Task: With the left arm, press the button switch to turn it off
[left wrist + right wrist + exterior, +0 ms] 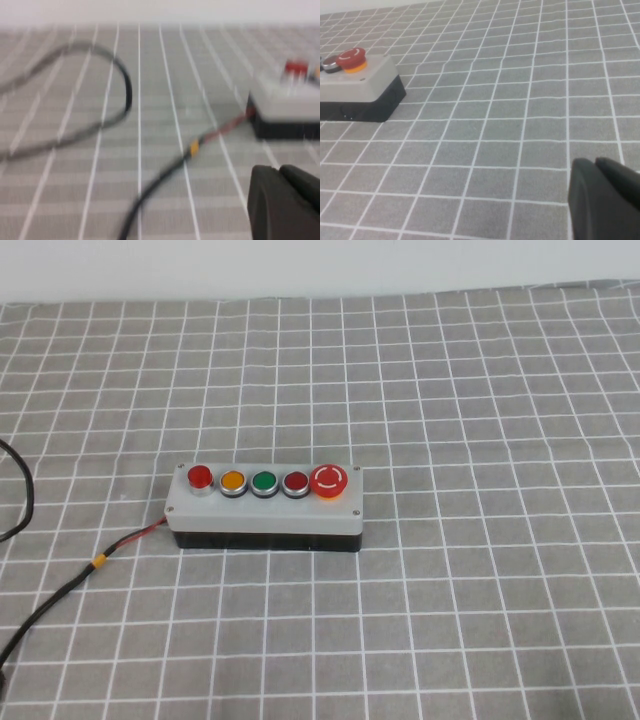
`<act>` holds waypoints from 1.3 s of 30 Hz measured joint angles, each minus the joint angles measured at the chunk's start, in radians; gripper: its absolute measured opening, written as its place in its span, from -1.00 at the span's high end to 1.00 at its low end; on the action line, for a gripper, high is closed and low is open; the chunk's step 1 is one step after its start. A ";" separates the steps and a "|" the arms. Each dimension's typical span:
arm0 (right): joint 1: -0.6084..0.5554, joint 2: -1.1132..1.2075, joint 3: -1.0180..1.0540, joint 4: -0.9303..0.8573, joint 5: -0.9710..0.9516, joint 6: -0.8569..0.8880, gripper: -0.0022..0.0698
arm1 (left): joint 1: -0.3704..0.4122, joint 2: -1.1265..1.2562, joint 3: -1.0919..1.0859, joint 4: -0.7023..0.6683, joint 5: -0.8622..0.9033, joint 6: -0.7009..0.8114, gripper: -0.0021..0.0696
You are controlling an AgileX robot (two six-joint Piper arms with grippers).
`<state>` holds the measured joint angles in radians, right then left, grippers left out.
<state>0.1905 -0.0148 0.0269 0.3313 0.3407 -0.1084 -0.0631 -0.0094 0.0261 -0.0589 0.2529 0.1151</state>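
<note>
Button switch [199, 477] first: small, round and bright red with a silver ring, it sits at the left end of the row on top of a grey box [264, 508] near the middle of the tabletop [480, 620].

Starting from the tools, the left tool [284, 202] shows only as a dark rounded mass in the corner of its own wrist view, low over the checked cloth, well apart from the box and off to the box's left. From what shows I cannot tell how its fingers stand. The right tool [605, 200] appears the same way in the right wrist view, a black shape low over the cloth on the box's right side, well clear of it; its fingers are just as unreadable. Neither tool reaches into the high view.

Moving outward, a black cable [60, 595] with a small yellow band [99, 561] runs across the cloth and joins the box's left end through red wiring [148, 530].

Along the box's top, after the bright red one, come an orange button [232, 481], a green button [264, 482], a darker red button [295, 483] and a large red mushroom button [329, 480] with white arrows at the right end. The box has a black base.
</note>
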 joint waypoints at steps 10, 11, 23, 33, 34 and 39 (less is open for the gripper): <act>0.000 0.000 0.000 0.000 0.000 0.000 0.99 | 0.000 -0.002 0.000 0.025 0.134 -0.048 0.95; 0.000 0.000 0.000 0.000 0.000 0.000 0.99 | 0.000 -0.002 0.000 0.025 0.134 -0.048 0.95; 0.000 0.000 0.000 0.000 0.000 0.000 0.99 | 0.000 -0.002 0.000 0.028 0.134 -0.048 0.95; 0.000 0.000 0.000 0.000 0.000 0.000 0.99 | 0.000 -0.002 0.000 0.041 0.134 -0.036 0.95; 0.000 0.000 0.000 0.000 0.000 0.000 0.99 | 0.000 -0.002 0.000 0.043 0.134 -0.036 0.95; 0.000 0.000 0.000 0.000 0.000 0.000 0.99 | 0.000 -0.002 0.000 0.045 0.134 -0.034 0.95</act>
<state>0.1905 -0.0148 0.0269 0.3313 0.3407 -0.1084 -0.0631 -0.0116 0.0261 -0.0137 0.3873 0.0807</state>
